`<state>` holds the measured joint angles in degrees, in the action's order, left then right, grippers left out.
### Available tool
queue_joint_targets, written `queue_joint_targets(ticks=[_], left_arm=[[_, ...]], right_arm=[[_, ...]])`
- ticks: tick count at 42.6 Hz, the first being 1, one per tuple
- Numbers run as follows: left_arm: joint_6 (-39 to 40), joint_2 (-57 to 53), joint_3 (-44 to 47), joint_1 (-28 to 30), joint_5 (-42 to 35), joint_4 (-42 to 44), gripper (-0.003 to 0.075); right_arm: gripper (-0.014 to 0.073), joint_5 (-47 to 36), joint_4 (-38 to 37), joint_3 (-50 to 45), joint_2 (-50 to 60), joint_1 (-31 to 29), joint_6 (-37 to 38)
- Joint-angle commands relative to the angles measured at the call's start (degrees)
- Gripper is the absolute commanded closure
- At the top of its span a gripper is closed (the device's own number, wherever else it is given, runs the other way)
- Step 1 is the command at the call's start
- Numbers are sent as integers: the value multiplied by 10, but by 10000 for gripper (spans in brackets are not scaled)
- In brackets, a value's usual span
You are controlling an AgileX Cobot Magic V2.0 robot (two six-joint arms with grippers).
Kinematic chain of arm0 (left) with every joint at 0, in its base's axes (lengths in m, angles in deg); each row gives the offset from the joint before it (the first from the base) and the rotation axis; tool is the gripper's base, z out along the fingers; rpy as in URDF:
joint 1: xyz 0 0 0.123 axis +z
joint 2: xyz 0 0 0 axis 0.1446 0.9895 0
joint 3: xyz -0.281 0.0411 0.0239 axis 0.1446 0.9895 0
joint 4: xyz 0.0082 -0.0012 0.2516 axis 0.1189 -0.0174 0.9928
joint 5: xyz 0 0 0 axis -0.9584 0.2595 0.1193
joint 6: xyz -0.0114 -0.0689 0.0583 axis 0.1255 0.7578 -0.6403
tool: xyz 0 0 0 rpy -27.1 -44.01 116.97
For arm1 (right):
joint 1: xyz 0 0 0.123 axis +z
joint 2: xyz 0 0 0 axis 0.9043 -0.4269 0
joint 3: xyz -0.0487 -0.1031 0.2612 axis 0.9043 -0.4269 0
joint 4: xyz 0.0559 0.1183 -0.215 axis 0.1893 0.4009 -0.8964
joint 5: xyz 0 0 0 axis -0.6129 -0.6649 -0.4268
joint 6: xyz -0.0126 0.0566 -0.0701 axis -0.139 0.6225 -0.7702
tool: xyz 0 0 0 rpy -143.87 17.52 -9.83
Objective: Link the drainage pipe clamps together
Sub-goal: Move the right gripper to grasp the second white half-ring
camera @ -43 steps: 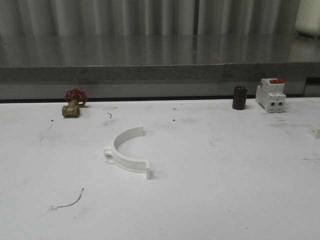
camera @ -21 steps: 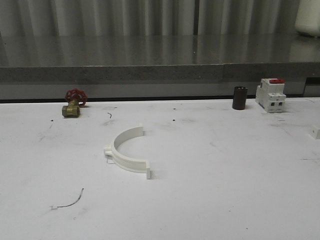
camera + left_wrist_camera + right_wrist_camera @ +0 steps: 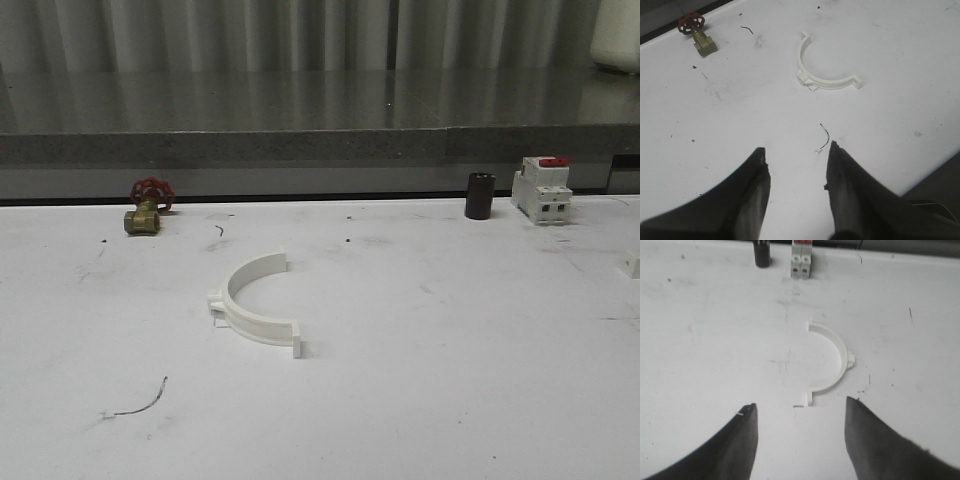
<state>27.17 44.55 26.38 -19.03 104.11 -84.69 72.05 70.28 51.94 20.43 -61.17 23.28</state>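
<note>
One white half-ring drainage pipe clamp lies flat on the white table, left of centre, its open side facing back and to the right. It has small tabs at its ends and on its outer rim. In the left wrist view the clamp lies well ahead of my left gripper, which hangs open above bare table with nothing between its fingers. In the right wrist view the clamp lies just ahead of my right gripper, also open and empty, with one end tab close to the gap between the fingertips.
A brass valve with a red handwheel stands at the back left. A black cylinder and a white breaker with a red top stand at the back right. A small white block sits at the right edge. A thin dark mark on the table is at the front left.
</note>
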Motion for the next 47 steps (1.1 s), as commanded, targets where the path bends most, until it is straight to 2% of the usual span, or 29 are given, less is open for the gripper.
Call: queue_joint_targets(ticks=[1,10,21,33,47], left_arm=[[3,-2,-14,-4,-40,-6,447],[3,-2,-14,-4,-40,-6,447],[3,-2,-14,-4,-40,-6,447],[3,-2,-14,-4,-40,-6,447],[3,-2,-14,-4,-40,-6,447]], right_arm=[[168,0,-17,50,-66,-8,9],[63,9,-21,100,-192,-73,22],[65,7,30,153,-336,-157,18],[65,18,83,218,-481,-191,-39],[65,-15,86,258,-596,-192,-49]])
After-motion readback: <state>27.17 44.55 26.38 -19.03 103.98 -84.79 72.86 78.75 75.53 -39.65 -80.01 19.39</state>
